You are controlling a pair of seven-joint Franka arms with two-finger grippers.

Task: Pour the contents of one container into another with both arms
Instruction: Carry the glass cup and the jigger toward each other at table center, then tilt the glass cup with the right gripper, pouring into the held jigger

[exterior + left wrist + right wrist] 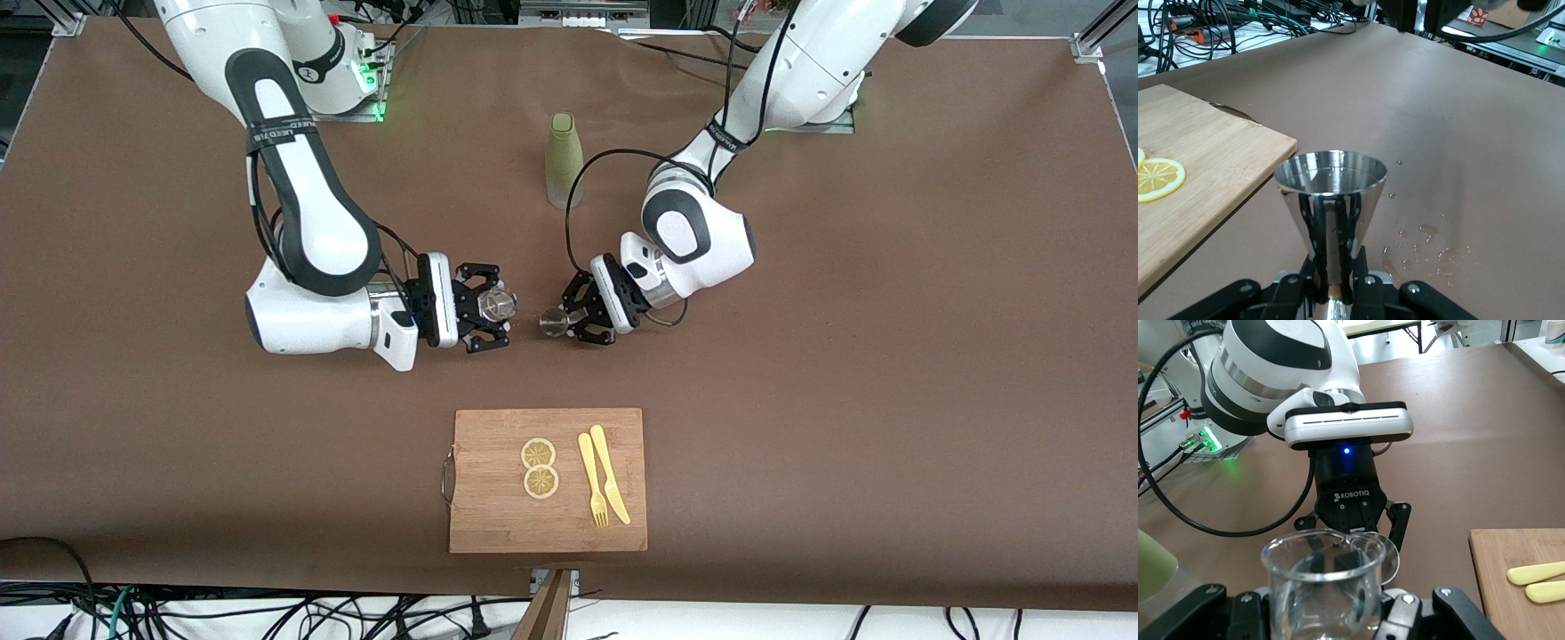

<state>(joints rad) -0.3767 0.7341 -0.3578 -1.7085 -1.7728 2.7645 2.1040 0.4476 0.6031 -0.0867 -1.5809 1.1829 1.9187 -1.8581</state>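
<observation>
Clamped in the left gripper (pixel 558 322) is a polished steel jigger (pixel 555 323), a flared cone with a mirror finish, its fingers closed on the narrow waist. In the left wrist view only the upper cone (pixel 1331 200) is seen; the lower half is cut off by the frame edge. A clear glass beaker (pixel 499 305) with a pouring lip is gripped by the right gripper (pixel 494 307), fingers closed against its wall; in the right wrist view its base is hidden by the gripper body (pixel 1325 613). Both vessels are held above the middle of the brown table (pixel 889 356), mouths facing upward, close but apart. Whether either holds liquid cannot be made out. Small droplets (pixel 1426 247) are seen on the matte tabletop under the jigger. A tall, tapered, frosted green bottle (pixel 564 160) stands upright farther from the front camera. Nearer lies a bamboo cutting board (pixel 498 524) with a wire handle, bearing two lemon slices (pixel 539 468), touching, and a yellow plastic fork (pixel 593 480) and knife (pixel 611 476) side by side.
</observation>
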